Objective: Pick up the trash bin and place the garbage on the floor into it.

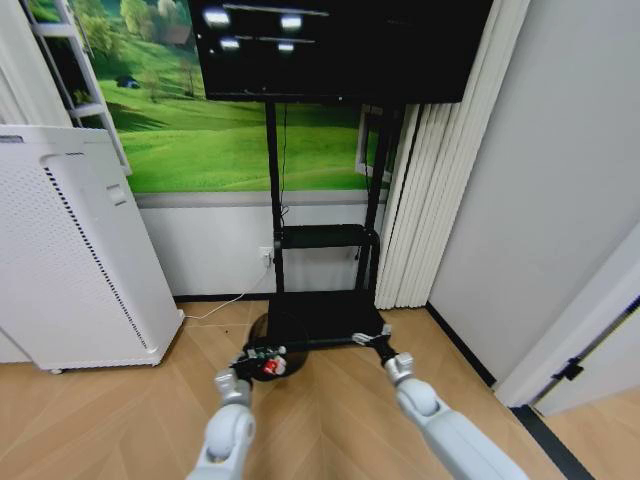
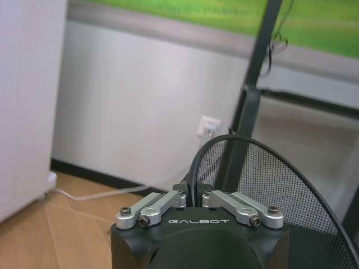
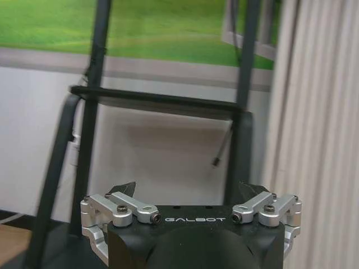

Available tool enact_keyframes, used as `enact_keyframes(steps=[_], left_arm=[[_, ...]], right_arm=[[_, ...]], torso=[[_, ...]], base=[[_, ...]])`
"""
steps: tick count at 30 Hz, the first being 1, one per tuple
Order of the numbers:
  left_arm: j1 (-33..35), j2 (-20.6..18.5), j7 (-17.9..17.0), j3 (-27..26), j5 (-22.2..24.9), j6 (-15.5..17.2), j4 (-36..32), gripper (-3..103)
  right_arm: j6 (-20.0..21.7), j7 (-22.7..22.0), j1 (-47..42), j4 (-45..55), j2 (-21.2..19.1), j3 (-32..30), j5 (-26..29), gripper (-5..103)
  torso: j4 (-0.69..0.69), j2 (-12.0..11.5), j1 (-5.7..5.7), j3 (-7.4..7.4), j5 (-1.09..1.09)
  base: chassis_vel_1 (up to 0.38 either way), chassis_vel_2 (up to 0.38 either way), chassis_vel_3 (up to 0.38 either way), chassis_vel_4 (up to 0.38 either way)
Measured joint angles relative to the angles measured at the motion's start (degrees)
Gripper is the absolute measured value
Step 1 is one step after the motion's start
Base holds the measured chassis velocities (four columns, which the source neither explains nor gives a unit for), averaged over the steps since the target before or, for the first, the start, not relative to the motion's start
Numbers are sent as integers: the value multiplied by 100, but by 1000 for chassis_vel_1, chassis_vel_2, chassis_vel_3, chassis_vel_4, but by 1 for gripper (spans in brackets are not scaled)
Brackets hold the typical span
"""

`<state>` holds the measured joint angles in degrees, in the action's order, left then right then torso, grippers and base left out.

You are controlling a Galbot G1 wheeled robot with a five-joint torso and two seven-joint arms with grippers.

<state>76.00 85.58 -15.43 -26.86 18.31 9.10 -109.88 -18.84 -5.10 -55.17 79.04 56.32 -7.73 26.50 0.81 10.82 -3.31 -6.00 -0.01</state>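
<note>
The trash bin (image 1: 288, 335) is a small black wire-mesh basket in front of the TV stand's base. My left gripper (image 1: 252, 360) is shut on its near rim. In the left wrist view the fingers (image 2: 168, 200) pinch the rim wire, and the trash bin's mesh wall (image 2: 252, 174) curves away beyond them. A small red piece of garbage (image 1: 268, 368) shows right beside that gripper at the bin's near side. It lies inside the bin. My right gripper (image 1: 372, 340) is open just right of the bin, its fingertips (image 3: 124, 188) wide apart around nothing.
A tall white appliance (image 1: 80, 260) stands at the left. The black TV stand (image 1: 322, 238), with its low base (image 1: 335, 318), is straight ahead against the wall. A white cable (image 1: 215, 310) crosses the floor. Curtain (image 1: 425, 190) and door frame (image 1: 575, 345) close the right.
</note>
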Motion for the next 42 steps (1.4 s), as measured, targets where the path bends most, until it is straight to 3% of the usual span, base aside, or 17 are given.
enact_keyframes(steps=[3,11,14,18,33,42], left_arm=[[230,-94,17,-135,46,-80,-338,6],[1012,-232,91,-847,189,-220,-1333,6],[1443,-252,153,-1237,255,-311,-1764,6],[1759,-246,214,-1419,244,-434,-1956,6],[2293,100,304,-1461,-45,-669,-2292,6],[2474,232,287,-1453,-80,-739,-2326,6]], right_arm=[[-5,-1,-93,-129,-21,-233,0,100],[-587,572,-536,-705,58,-1068,-132,100],[-943,797,-878,-790,120,-1599,-466,100],[-1017,827,-1287,-782,189,-1992,-899,100],[-1358,901,-1843,-483,294,-2358,-1036,100],[-1411,940,-1903,-419,311,-2385,-1068,100]], torso=[[0,0,0,0,1],[0,0,0,0,1],[-3,0,0,1,1],[1,0,0,0,-1],[0,1,1,1,1],[-2,1,1,0,0]], base=[[0,0,0,0],[0,0,0,0],[0,0,0,0],[0,0,0,0],[101,26,-106,-35],[211,209,-222,-196]])
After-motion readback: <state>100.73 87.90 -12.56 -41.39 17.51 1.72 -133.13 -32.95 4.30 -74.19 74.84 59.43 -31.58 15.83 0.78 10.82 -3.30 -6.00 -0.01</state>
